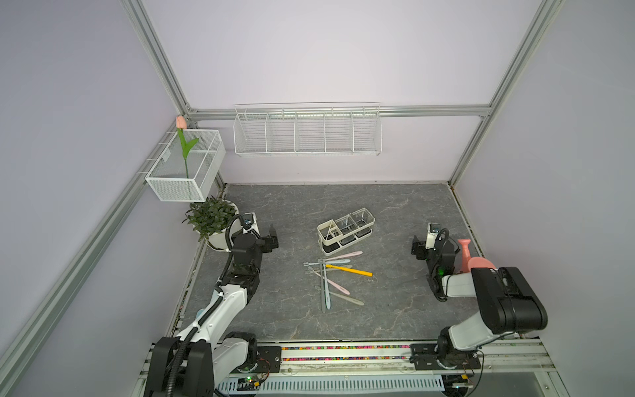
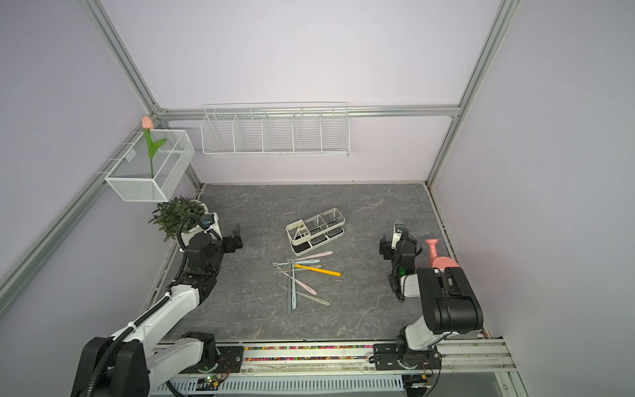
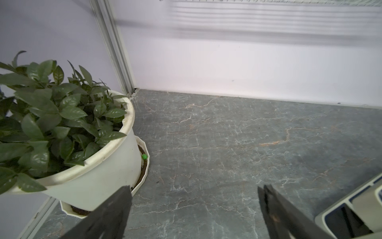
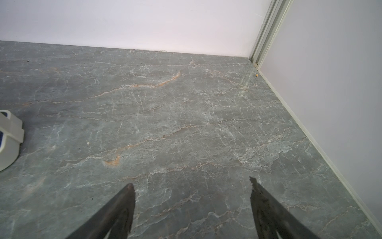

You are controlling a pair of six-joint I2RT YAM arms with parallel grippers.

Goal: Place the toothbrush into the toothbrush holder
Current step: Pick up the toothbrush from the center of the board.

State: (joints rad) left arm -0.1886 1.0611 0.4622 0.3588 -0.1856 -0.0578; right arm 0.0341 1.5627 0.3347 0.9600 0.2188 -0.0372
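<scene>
Both arms hang off to the sides with nothing in them: the left gripper (image 3: 195, 191) has its fingers wide apart over the bare table (image 1: 395, 213) beside the potted plant (image 1: 210, 220), and the right gripper (image 4: 191, 184) is likewise spread and empty, near the pink watering can (image 1: 471, 258). The toothbrush holder (image 1: 345, 231) stands mid-table at a slant. The toothbrushes (image 1: 330, 280) lie flat in a crossed heap just in front of it, the pale pink one (image 1: 347, 255) just beside its base and the yellow toothbrush (image 1: 351, 271) resting across others. No pick has begun, so the risks are all ahead. The likeliest slip, I judge, is closing on two handles at once or dragging the neighbours, since the handles overlap (the yellow one, lying on top and pointing clear to one side, looks the safest choice). The handles are thin and lie flat, so fingertips coming down too shallow may skate off, and too deep may jam against the table. A brush gripped near one end could swing and miss the narrow openings, and a nudge might shove or tip the light holder
</scene>
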